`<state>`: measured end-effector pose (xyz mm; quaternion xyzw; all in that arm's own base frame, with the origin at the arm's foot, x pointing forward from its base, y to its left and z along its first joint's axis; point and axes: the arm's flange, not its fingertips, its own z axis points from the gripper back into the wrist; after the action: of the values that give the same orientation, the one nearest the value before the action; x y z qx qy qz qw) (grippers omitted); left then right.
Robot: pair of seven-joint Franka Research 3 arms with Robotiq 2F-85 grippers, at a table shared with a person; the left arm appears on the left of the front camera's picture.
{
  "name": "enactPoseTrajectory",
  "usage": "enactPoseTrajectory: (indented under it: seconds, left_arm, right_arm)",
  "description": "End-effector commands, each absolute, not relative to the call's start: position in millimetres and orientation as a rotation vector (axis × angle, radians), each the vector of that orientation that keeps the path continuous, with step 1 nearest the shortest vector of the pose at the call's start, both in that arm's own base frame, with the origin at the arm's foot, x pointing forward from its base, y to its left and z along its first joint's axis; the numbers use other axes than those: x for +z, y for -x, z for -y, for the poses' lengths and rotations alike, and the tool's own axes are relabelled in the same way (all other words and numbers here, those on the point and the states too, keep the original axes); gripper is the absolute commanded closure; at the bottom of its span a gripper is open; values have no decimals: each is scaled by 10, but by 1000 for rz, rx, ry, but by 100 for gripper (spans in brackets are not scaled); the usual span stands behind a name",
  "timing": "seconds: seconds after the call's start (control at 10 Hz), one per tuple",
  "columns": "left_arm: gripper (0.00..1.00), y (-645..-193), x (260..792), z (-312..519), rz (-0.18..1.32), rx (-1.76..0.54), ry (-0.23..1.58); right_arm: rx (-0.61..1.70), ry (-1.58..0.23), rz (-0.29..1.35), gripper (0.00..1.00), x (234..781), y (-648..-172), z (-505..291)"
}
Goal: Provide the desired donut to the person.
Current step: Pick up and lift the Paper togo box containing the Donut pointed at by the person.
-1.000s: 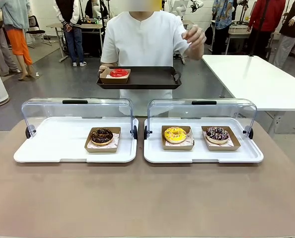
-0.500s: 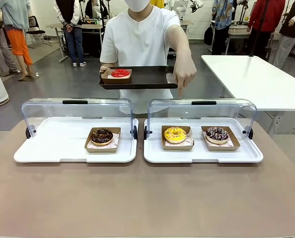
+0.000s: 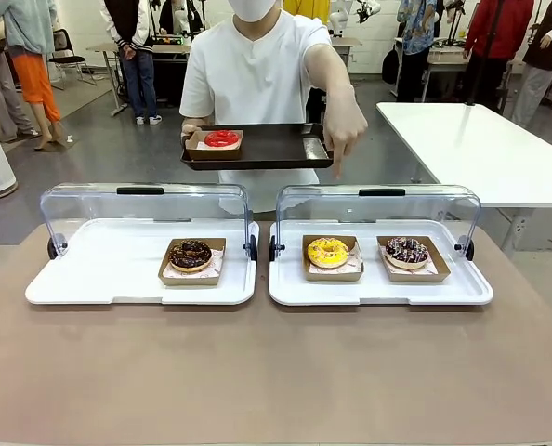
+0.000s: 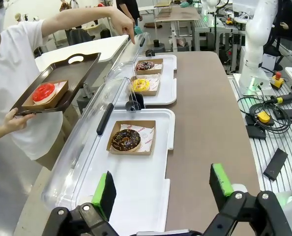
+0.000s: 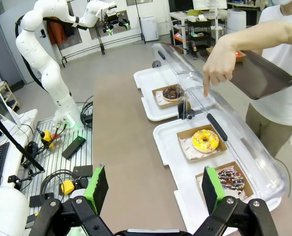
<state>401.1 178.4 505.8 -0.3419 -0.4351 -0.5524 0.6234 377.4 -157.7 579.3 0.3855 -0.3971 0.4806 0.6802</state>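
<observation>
While the person's hand [image 3: 345,125] points down, apparently choosing the yellow donut [image 3: 328,251] in the right case [image 3: 378,297], left gripper [image 4: 161,184] and right gripper [image 5: 154,179] hang wide open, empty; next, one must grasp its box [image 3: 334,276].

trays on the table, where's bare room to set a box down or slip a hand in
Left tray: bare from its left rim to the chocolate donut box. Table: bare in front of both trays. Right tray is crowded: the yellow donut box and sprinkled donut box sit side by side with a narrow gap.
</observation>
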Motion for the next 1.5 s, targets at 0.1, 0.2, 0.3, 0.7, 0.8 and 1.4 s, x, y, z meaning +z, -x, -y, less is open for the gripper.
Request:
enactPoseTrajectory:
  seconds: [0.1, 0.2, 0.3, 0.7, 0.8, 1.4]
  left_arm:
    - [0, -4011, 5059, -1794, 1009, -1264, 783]
    - [0, -4011, 5059, -1794, 1009, -1264, 783]
    - [0, -4011, 5059, -1794, 1009, -1264, 783]
    - [0, -4011, 5059, -1794, 1009, -1264, 783]
    - [0, -4011, 5059, -1794, 1009, -1264, 783]
    - [0, -4011, 5059, -1794, 1009, -1264, 783]
  right_arm:
    - [1081, -873, 897, 0, 5806, -3775, 1577]
    - [1081, -873, 897, 0, 5806, -3775, 1577]
    - [1081, -873, 897, 0, 5806, -3775, 1577]
    - [1081, -873, 897, 0, 5806, -3775, 1577]
    - [1079, -865, 891, 0, 5793, -3774, 1577]
    - [1468, -516, 417, 0, 5586, -3822, -57]
